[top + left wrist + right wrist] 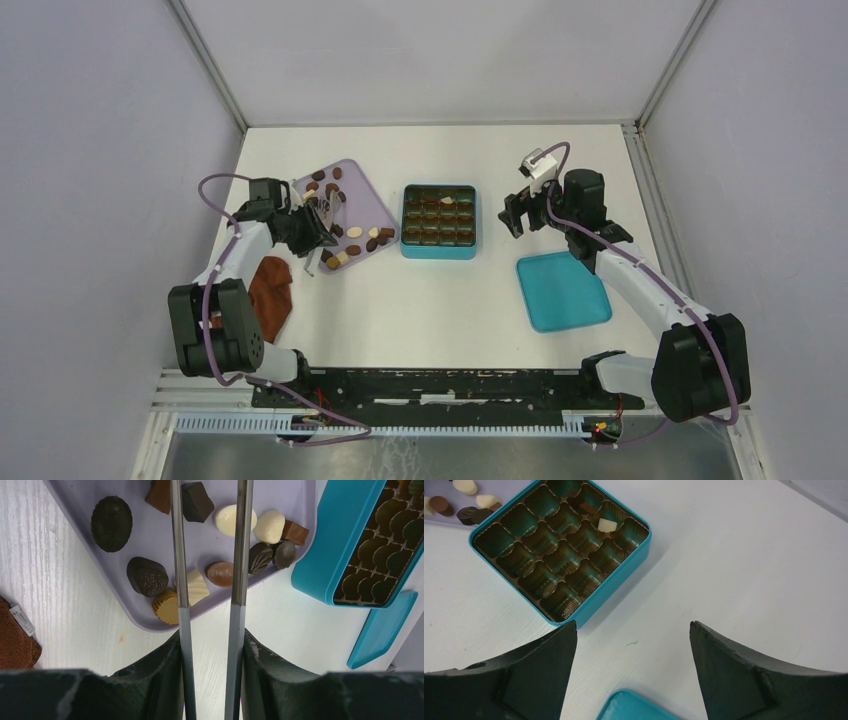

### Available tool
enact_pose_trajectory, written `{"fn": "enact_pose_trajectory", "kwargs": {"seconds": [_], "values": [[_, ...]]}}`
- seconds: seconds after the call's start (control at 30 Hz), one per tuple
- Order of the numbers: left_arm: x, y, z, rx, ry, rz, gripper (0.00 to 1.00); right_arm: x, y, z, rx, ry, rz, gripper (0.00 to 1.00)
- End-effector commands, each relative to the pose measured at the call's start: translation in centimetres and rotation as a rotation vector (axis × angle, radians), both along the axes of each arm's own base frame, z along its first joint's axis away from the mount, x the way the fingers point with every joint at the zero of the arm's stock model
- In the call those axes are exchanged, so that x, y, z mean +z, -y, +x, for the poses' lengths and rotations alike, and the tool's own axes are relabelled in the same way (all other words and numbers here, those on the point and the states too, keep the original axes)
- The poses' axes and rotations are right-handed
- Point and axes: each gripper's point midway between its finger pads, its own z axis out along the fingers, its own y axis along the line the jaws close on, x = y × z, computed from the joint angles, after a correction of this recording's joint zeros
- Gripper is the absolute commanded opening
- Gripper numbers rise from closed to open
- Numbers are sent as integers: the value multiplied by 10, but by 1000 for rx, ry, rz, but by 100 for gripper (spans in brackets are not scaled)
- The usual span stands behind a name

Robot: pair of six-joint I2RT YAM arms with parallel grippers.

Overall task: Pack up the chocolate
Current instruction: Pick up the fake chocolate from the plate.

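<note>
Left gripper point(209, 510) reaches low over the lilac tray point(75, 500), tines part-spread and grasping metal tongs; the chocolate point(220, 573) lies loose between and beside them. Right gripper point(633, 640) hangs just right of the teal box point(616, 587), jaws wide, released. No readable labels. White table point(440, 300), grey walls.

White tabletop point(440, 300), faint grain visible. 3 plain grey-white enclosure walls point(430, 50) with 2 metal corner posts point(210, 60). Lighting even, shadows soft.
</note>
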Motion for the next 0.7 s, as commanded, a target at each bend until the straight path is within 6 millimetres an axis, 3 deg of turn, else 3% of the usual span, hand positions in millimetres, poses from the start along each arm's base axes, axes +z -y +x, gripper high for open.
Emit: {"fn": "enact_pose_trajectory", "kwargs": {"seconds": [0.0, 0.67], "values": [[18, -6, 27, -43, 106, 36, 44, 19, -7, 1, 42, 55, 23, 88], [4, 1, 48, -59, 50, -19, 45, 21, -10, -4, 87, 48, 5, 88]]}}
